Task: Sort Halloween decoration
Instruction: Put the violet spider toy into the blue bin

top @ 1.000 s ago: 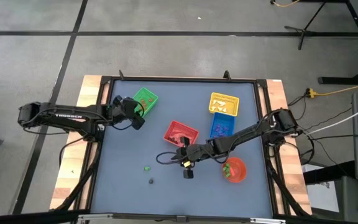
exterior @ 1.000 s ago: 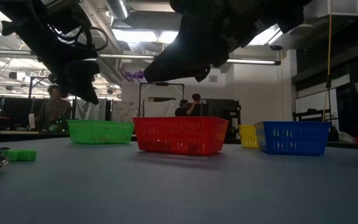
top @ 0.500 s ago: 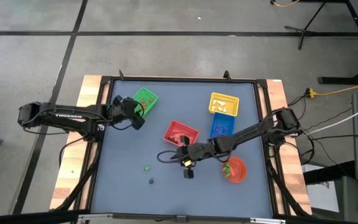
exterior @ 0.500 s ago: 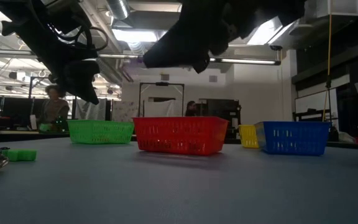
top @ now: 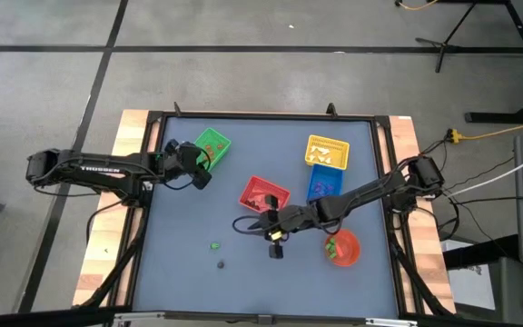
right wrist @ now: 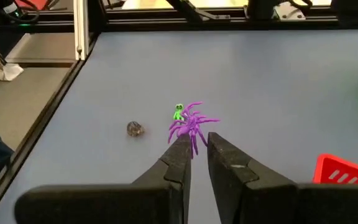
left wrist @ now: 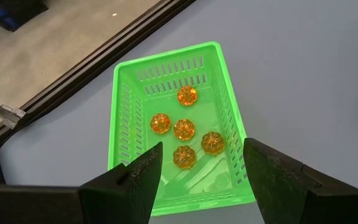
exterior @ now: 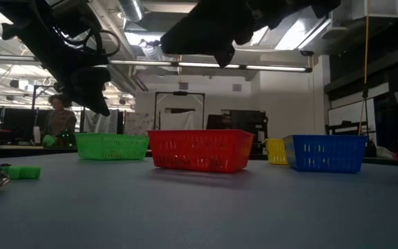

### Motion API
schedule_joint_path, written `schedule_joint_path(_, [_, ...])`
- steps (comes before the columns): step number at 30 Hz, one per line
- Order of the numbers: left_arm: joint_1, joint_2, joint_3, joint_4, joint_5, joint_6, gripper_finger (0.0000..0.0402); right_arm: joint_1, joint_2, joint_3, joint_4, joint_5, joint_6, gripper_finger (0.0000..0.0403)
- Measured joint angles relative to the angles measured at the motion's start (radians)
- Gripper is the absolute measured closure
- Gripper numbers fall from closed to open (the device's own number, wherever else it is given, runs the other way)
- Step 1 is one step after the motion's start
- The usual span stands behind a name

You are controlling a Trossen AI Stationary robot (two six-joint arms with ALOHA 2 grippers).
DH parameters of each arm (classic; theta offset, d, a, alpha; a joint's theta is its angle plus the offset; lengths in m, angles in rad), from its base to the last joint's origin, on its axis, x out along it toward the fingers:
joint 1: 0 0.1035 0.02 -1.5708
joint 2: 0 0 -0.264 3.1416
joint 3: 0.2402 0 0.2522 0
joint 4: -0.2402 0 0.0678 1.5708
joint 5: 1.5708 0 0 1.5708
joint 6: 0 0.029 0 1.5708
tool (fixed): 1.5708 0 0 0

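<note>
Pinching a purple spider (right wrist: 192, 126), right claw (right wrist: 195, 144) nearly closed, left claw (left wrist: 199, 163) wide, empty, arm lettered TROSSEN.

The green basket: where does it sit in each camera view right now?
High view: green basket at the table's upper left, just beside the left gripper.
Low view: green basket left of centre.
Left wrist view: green basket central, holding orange pumpkins.
Right wrist view: green basket at the right edge, mostly cut off.
Shared landmark: red basket, its neighbour in the high and low views.
</note>
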Motion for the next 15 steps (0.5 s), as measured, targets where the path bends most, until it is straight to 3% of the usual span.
schedule_joint_path(15, [0.0, 0.0, 0.0, 0.0, 0.009, 0.0, 0.0193, 0.0, -0.045, 0.0, 0.153, 0.017, 0.0, 0.0353])
